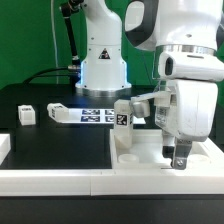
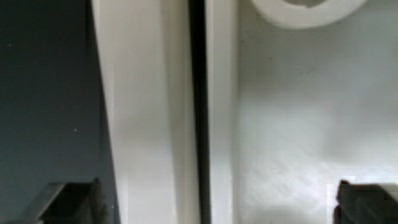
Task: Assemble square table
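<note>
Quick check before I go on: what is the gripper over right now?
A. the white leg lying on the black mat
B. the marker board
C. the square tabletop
C: in the exterior view the gripper hangs over the square tabletop at that view's right. The wrist view shows the top's white surface and rim below the open fingers.

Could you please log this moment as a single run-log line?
task: square table assembly | gripper: open, low over table top, holding nothing | upright leg: standing on table top | loose leg: apart, ungrasped
</note>
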{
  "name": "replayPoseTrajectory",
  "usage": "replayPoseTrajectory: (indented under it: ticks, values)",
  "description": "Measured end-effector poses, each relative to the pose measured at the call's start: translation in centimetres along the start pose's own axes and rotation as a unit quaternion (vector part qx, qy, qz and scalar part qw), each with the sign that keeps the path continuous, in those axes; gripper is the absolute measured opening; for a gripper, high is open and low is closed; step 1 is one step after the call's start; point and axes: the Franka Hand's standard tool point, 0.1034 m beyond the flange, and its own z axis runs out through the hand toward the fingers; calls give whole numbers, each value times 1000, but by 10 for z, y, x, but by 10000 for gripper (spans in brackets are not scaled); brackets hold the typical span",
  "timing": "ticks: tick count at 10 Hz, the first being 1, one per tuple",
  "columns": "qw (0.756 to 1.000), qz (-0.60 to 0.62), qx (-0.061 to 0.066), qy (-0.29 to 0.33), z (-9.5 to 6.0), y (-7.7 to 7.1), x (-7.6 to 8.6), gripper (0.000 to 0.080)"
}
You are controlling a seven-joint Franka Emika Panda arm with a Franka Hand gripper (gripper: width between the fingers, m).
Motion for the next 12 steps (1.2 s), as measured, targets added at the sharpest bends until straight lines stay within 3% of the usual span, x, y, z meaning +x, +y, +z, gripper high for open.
replayPoseTrajectory:
  ticks: [6,9,10,12]
  values:
    - [1000,4,0,-1,-3,1,-2,649]
    - [1000,25,12,-10,-76,2,-19,649]
    - [999,31,5,-10,-96,3,-27,649]
    - [999,36,8,-12,-94,0,-32,649]
